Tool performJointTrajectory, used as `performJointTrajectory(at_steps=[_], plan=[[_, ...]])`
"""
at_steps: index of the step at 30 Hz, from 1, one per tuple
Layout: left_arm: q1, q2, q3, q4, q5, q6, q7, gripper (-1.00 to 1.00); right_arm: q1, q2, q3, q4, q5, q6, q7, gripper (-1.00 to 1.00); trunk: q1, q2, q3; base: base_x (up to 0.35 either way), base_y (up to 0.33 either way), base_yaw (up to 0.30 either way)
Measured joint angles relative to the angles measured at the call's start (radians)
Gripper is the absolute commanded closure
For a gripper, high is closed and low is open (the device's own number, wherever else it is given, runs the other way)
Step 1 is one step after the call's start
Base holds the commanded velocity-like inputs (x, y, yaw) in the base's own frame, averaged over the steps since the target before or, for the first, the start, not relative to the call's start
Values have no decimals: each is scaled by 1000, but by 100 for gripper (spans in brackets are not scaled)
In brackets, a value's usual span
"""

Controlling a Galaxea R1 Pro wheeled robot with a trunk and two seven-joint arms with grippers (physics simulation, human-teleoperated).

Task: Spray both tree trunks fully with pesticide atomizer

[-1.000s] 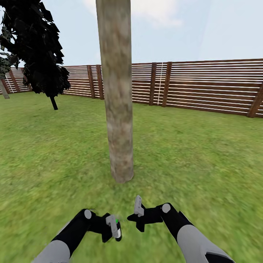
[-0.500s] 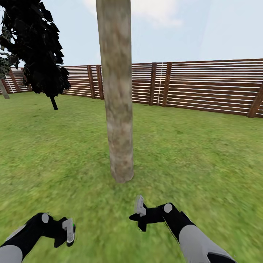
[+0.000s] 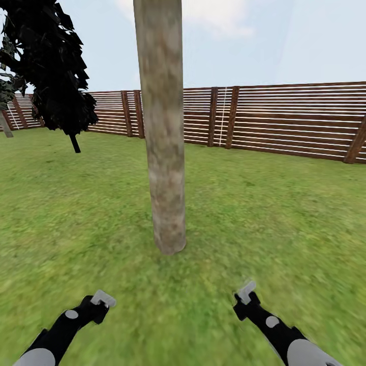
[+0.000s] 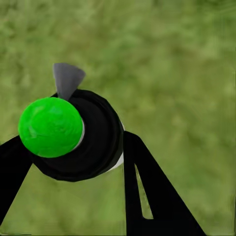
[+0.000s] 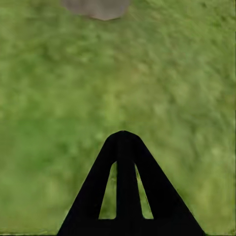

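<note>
Between left claw (image 4: pixel 73 147) fingers sits seemingly the atomizer (image 4: pixel 73 135).

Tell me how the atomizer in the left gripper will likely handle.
The atomizer looks hard, a rounded black body with a green cap, so it probably won't deform. Its curved sides might twist or slip in the left gripper. Fitting between its fingers, it is likely light.

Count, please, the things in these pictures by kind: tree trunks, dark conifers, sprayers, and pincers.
Thick tree trunk: 1
Dark conifer: 1
Sprayer with green cap: 1
Pincers: 2, left pincer and right pincer
Total: 5
</note>
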Motion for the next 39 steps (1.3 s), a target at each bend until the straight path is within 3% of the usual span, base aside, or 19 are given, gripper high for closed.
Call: performJointTrajectory(at_steps=[1,3,4,6,8,10,11,14,18,25,29,39], plan=[[0,-19,11,20,20,2,61,100,14,0,-3,38,0,-1,-107,100,0,0,0,0,0,0],[0,-34,23,51,57,4,140,100,33,0,-11,71,-14,-3,-203,100,0,0,0,0,0,0],[0,-38,26,66,85,4,173,100,44,0,-26,79,-27,-4,-231,100,0,0,0,0,0,0],[0,-44,29,104,162,2,220,100,67,-2,-84,88,-99,-4,-267,100,0,0,0,0,0,0],[1,-43,28,126,194,-1,230,100,73,-10,-104,90,-151,-4,-276,100,0,0,0,0,0,0],[1,-43,27,142,211,-3,236,100,84,-35,-115,92,-190,-5,-280,100,0,0,0,51,0,0],[1,-43,27,145,214,-3,236,100,92,-43,-116,92,-196,-5,-281,-100,0,0,0,196,0,0],[1,-45,29,151,219,0,241,100,107,-73,-120,93,-230,-5,-281,-100,-1,0,0,281,0,0],[1,-46,30,152,222,3,262,100,110,-80,-118,95,-271,-5,-278,-100,-1,0,0,322,-61,0],[5,-48,30,168,226,3,271,100,110,-74,-117,97,-278,-4,-277,-100,0,0,0,273,-170,0],[5,-56,30,180,274,4,269,100,110,-73,-117,98,-278,-4,-277,-100,0,0,0,226,-222,0],[5,-56,31,180,273,4,270,100,110,-72,-117,99,-282,-4,-278,-100,0,0,0,161,-244,0]])
